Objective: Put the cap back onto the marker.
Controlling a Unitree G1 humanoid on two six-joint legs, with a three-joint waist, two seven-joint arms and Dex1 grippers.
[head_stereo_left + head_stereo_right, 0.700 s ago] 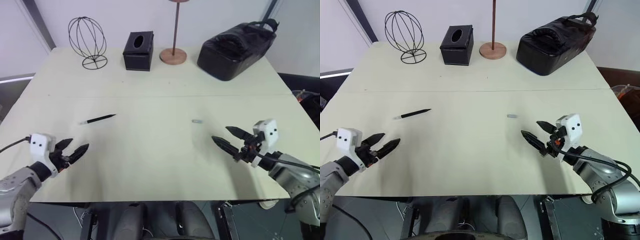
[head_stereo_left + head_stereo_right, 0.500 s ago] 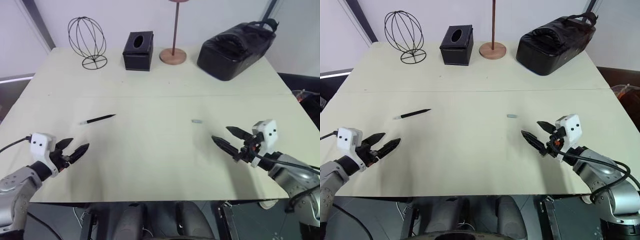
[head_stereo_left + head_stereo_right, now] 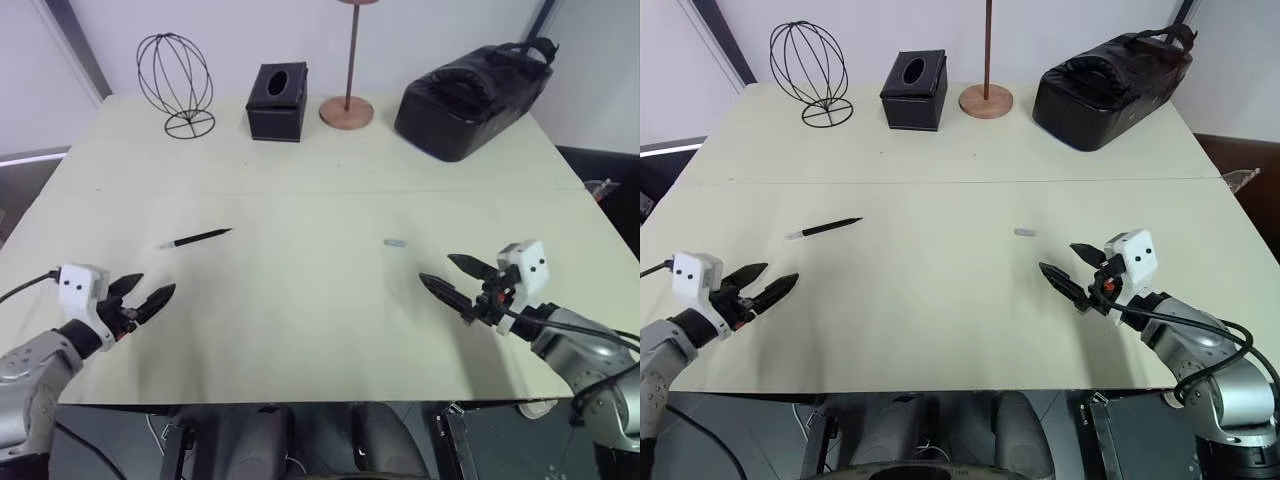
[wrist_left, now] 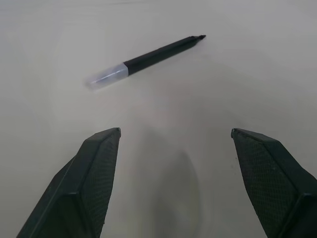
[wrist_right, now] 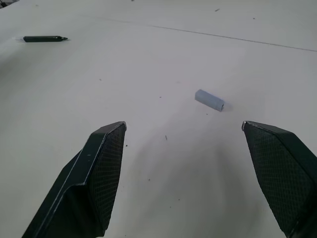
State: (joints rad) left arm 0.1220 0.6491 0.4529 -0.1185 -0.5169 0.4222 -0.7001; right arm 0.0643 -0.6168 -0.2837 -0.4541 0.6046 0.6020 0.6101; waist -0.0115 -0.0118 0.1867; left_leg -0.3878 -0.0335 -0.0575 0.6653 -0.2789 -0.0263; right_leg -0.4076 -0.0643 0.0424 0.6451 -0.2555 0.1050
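The marker [image 3: 196, 238] lay flat on the pale worktop [image 3: 320, 310], on the robot's left half, its pale grey-white end toward the left edge and its dark uncapped tip toward the middle of the surface. The cap [image 3: 394, 242] lay on its side well apart from it, on the right half, so the two pieces were separate and nothing touched either one. The left gripper [image 3: 140, 295] hovered near the front left edge of the worktop with its two black fingers spread wide and nothing between them; in the left wrist view the marker [image 4: 144, 60] lay ahead of the parted fingers [image 4: 94, 178], clear of both. The right gripper [image 3: 452, 278] hung over the front right part of the worktop, likewise released and empty, its fingers pointing toward the middle; in the right wrist view the cap [image 5: 209, 99] sat ahead, between the lines of the two fingers [image 5: 101, 173], with the marker [image 5: 44, 38] far off beyond. Along the back of the worktop stood a wire globe-shaped frame [image 3: 174, 82], a black tissue box [image 3: 277, 102], a round wooden base with an upright pole [image 3: 347, 100] and a black bag [image 3: 472, 96].
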